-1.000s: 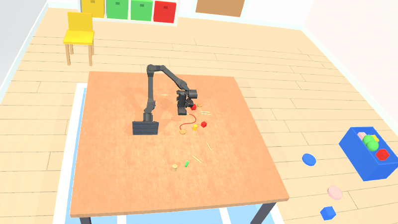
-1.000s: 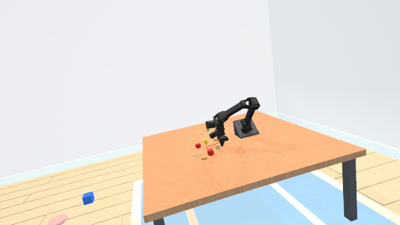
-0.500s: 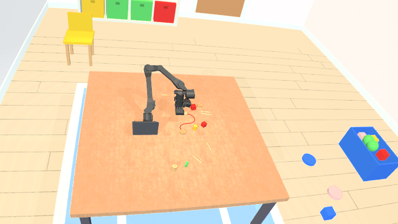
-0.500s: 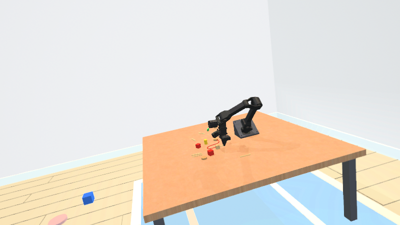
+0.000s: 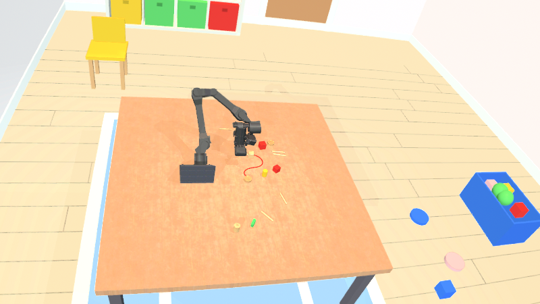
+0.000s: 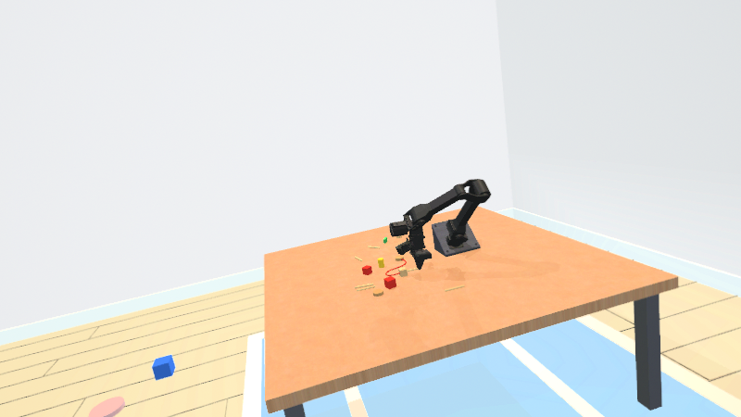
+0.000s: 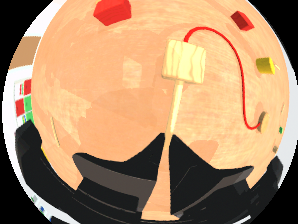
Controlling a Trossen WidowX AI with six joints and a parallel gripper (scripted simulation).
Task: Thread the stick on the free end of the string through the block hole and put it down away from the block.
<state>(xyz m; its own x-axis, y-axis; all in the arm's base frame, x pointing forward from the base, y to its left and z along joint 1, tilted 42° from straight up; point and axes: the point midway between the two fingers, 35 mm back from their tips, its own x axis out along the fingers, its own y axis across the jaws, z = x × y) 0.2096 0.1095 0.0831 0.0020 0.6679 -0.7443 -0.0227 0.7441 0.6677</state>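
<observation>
- Nearest, at the bottom centre of the wrist view, the black gripper (image 5: 245,153) (image 6: 420,265) (image 7: 168,135) is pinching the end of a thin pale wooden stick (image 5: 247,154) (image 6: 413,270) (image 7: 175,107), probably to draw it farther out.
- Just beyond, upper centre, a pale square wooden block (image 5: 251,153) (image 6: 403,271) (image 7: 184,61) sits on the orange-brown table (image 5: 169,245) (image 6: 332,332) (image 7: 125,115). The stick points out of its near side, and a red string (image 5: 262,162) (image 6: 406,263) (image 7: 242,75) meets its far side. Stick and hole look lined up, so a straight pull should suit; a sideways tug could drag the block.
- The string curves to a round wooden button (image 5: 247,179) (image 6: 398,258) (image 7: 264,123) at the right of the wrist view, its anchor. The slack seems to leave room for pulling.
- Counted: one gripper, one held stick, one block, one string, one anchoring button.
- Around them, centre of the top view: two red cubes (image 5: 277,169) (image 6: 367,270) (image 7: 242,21), one yellow cylinder (image 5: 264,173) (image 6: 381,262) (image 7: 265,65) and one loose wooden disc (image 5: 271,142) (image 6: 378,293).
- Farther out: five loose pale sticks (image 5: 267,215) (image 6: 455,288) (image 7: 55,131); lower centre of the top view, one green cylinder (image 5: 253,223) (image 6: 384,240) (image 7: 280,130) and one tan peg (image 5: 237,226).
</observation>
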